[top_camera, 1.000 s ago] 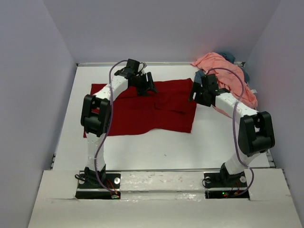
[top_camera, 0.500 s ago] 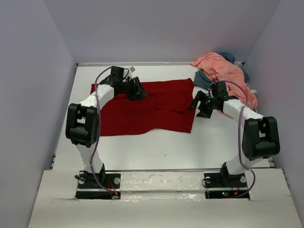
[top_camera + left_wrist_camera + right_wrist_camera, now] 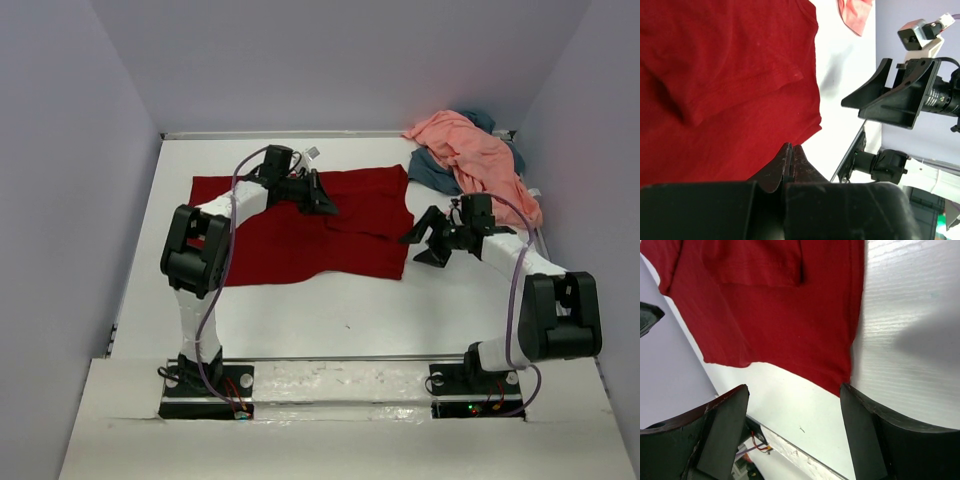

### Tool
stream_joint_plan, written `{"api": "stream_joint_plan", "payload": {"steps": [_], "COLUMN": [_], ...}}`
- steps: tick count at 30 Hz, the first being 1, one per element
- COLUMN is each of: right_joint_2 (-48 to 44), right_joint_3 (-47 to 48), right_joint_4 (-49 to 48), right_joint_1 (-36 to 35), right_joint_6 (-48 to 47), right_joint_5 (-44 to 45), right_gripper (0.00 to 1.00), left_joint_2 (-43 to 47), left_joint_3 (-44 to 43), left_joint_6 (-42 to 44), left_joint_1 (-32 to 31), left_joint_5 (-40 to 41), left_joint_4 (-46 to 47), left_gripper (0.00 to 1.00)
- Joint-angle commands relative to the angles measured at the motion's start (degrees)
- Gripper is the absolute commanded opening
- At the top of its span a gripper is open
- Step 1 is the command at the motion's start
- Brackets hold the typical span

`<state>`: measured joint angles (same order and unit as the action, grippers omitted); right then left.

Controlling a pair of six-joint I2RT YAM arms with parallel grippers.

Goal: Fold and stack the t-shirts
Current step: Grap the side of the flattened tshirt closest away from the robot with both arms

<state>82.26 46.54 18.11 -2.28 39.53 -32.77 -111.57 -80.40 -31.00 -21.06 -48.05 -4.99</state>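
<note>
A dark red t-shirt (image 3: pixel 300 235) lies spread flat across the middle of the white table (image 3: pixel 330 320). At the back right, a salmon pink t-shirt (image 3: pixel 475 155) is heaped on a slate blue-grey one (image 3: pixel 435 172). My left gripper (image 3: pixel 325 205) hovers over the red shirt's upper middle. In the left wrist view this gripper (image 3: pixel 791 148) is shut, with no cloth showing between its fingers. My right gripper (image 3: pixel 428 245) stands open just off the red shirt's right edge. In the right wrist view it (image 3: pixel 794 390) frames the shirt's near right corner (image 3: pixel 840 382) and bare table.
Pale walls (image 3: pixel 80 200) close in the table on the left, back and right. The arm bases (image 3: pixel 205 385) stand on the near rail. The right arm's gripper and camera (image 3: pixel 905 95) show in the left wrist view beside the red shirt.
My left gripper has gone from open to shut and moved right over the red shirt. My right gripper has dropped toward the shirt's near right corner and stays open.
</note>
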Motion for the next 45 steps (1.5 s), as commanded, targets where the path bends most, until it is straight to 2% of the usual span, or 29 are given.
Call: {"api": "stream_joint_plan", "payload": {"steps": [1,8,16,21,28,36,45], "right_joint_2": [-1.92,1.50,5.63,9.93,13.98,13.46,10.47], "right_joint_3": [-3.29,-7.96,-6.56,-5.24,-5.23,-6.99,-7.61], "right_joint_4": [-6.41,-15.12,-18.63,-22.76,-26.98,-27.08,-20.84], "right_joint_1": [0.35,0.35,0.35,0.35,0.35,-0.18,-2.46], "right_joint_6": [3.36,6.09,5.82,6.17,7.23,8.46,7.41], "right_joint_5": [-3.35,-4.49,-3.26,-4.49,-5.98,-7.74,-9.50], "right_gripper": [0.79,0.78,0.78,0.77,0.77,0.77,0.76], "left_joint_2": [-2.86,-9.71,-13.06,-15.96,-18.33,-21.23,-23.69], "left_joint_3": [-4.41,-9.06,-11.62,-13.29,-12.94,-13.64,-14.87], "left_joint_6": [-1.96,-2.66,-2.31,-0.03,0.24,0.51,0.16], "left_joint_1": [-2.49,-5.57,-8.21,-9.61,-10.49,-11.20,-11.64], "left_joint_5": [-5.21,-6.44,-4.77,-1.61,-0.73,1.21,3.58], "left_joint_4": [4.55,6.04,6.14,1.92,1.22,-1.07,-2.04], "left_gripper": [0.00,0.00,0.00,0.00,0.00,0.00,0.00]}}
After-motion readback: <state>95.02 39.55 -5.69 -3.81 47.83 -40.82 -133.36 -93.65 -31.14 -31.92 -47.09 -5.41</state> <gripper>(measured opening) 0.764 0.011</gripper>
